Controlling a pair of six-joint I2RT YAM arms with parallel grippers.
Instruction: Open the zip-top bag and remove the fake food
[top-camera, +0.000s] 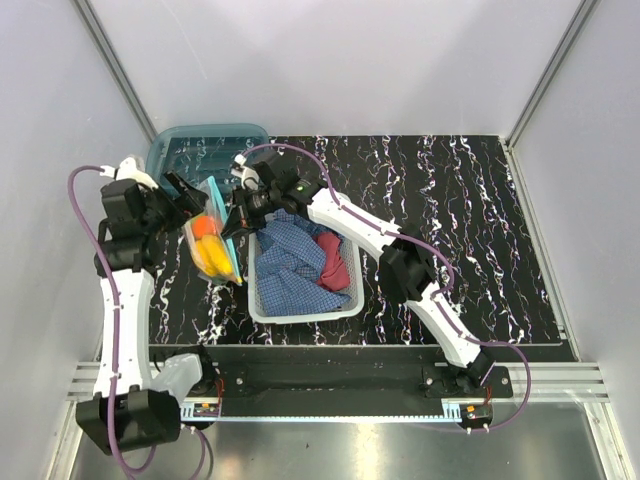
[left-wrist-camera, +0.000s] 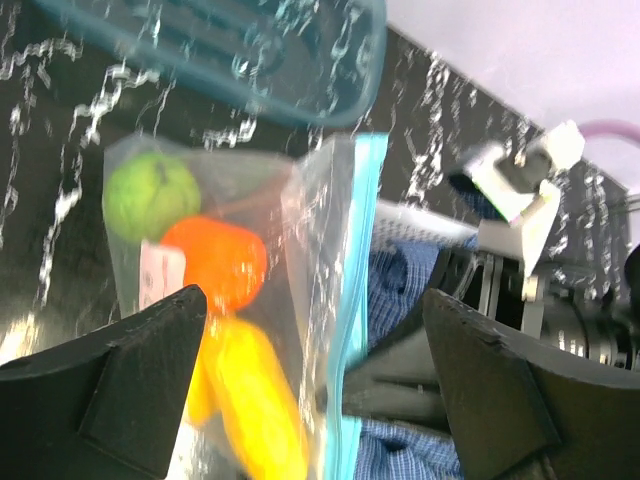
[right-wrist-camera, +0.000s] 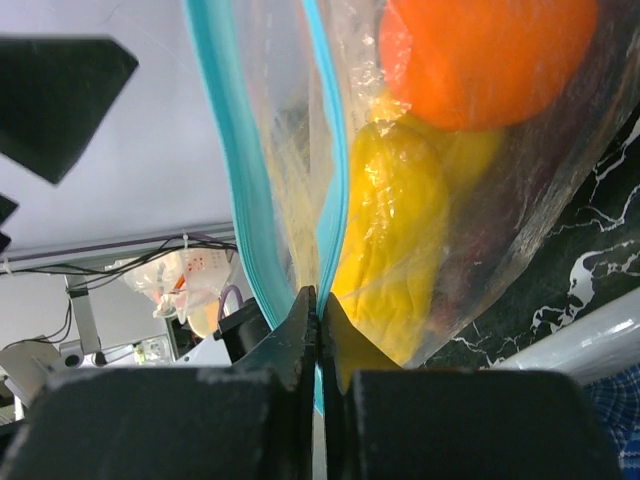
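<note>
Over the left part of the dark marbled table (top-camera: 450, 200), between the teal bin (top-camera: 200, 140) and the white basket (top-camera: 300, 315), I have the zip-top bag (top-camera: 213, 250) hanging up off the surface. The right gripper (right-wrist-camera: 318, 300) is clamped fully closed on the teal zip strip (right-wrist-camera: 215, 150), pinching thin film at the point where the two lips meet. Away from that pinch the lips run apart, so I judge the seal at least partly parted there. The left gripper (left-wrist-camera: 312, 298) stands spread wide on either side of the bag with nothing in its grasp, the crinkled wall sitting between its dark pads. I read that as lining up to take the opposite lip, so the two arms can pull the mouth apart. The bag is clear, soft and wrinkled, catching glare, and it sags under its load. The fake food (left-wrist-camera: 215, 260) is all inside: a round lime-green piece, a glossy orange one below it, and a long smooth yellow one lowest. The hard plastic pieces bulge the film outward. The basket beside the bag holds a rumpled blue checked cloth (top-camera: 290, 255) and a red cloth (top-camera: 333, 272).
</note>
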